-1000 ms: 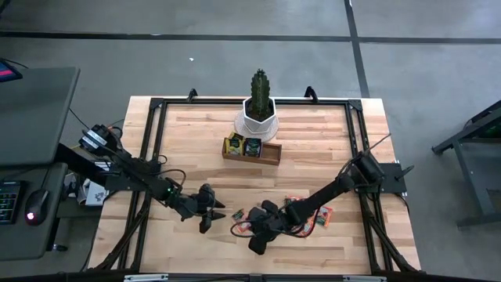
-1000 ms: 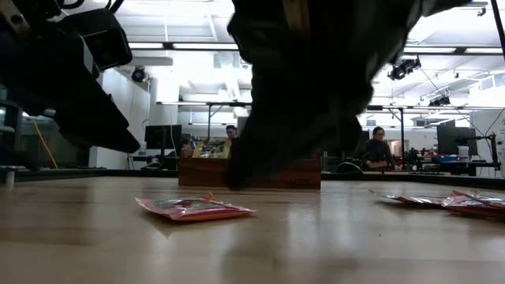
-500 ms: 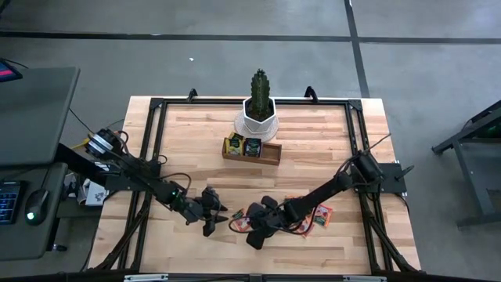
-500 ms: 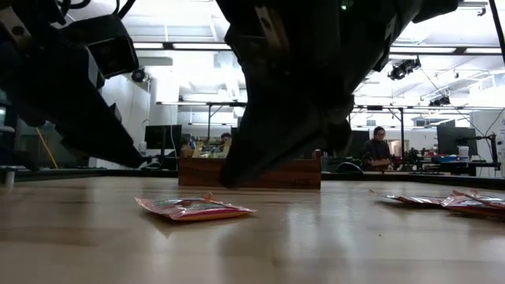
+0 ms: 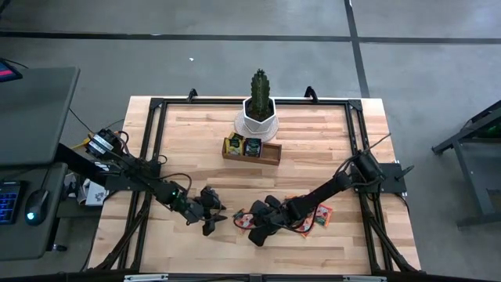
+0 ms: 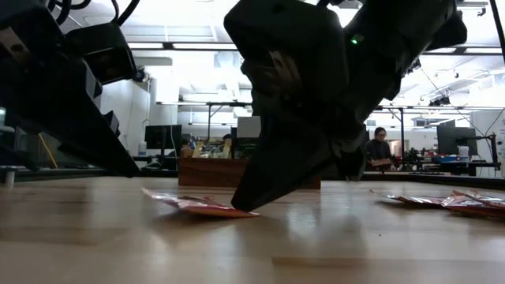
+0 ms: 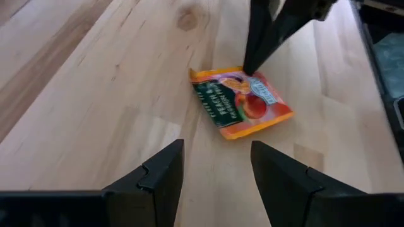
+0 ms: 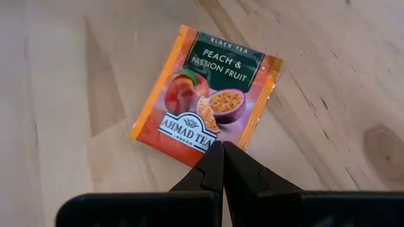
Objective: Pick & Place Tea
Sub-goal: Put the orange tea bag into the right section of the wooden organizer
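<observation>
An orange-red tea sachet (image 8: 205, 94) lies on the wooden table near its front middle; it also shows in the high view (image 5: 241, 220) and the left wrist view (image 7: 243, 101). My right gripper (image 8: 222, 150) is shut, its tips down on one edge of this sachet. My left gripper (image 7: 218, 167) is open and empty, just to the sachet's left (image 5: 214, 217), with its fingers pointing at it. Several more orange-red sachets (image 5: 315, 215) lie in a heap under my right arm. My right gripper presses its shut fingertips (image 8: 214, 157) down on the sachet's edge (image 8: 211, 144), beside the white brand label. The fingers slant down from the table's right. In the low view the pressed end (image 6: 237, 210) is on the table and the opposite end (image 6: 158, 194) is tipped a little up.
A brown wooden tray (image 5: 270, 153) with sachets in its left compartments stands at the table's middle, and a white pot with a green plant (image 5: 258, 116) behind it. A black frame (image 5: 153, 117) runs round the table. People sit in the room beyond (image 6: 379, 146).
My right gripper has come down onto the sachet's right end, and the sachet's left end has tipped up off the table. My left gripper has hardly moved.
</observation>
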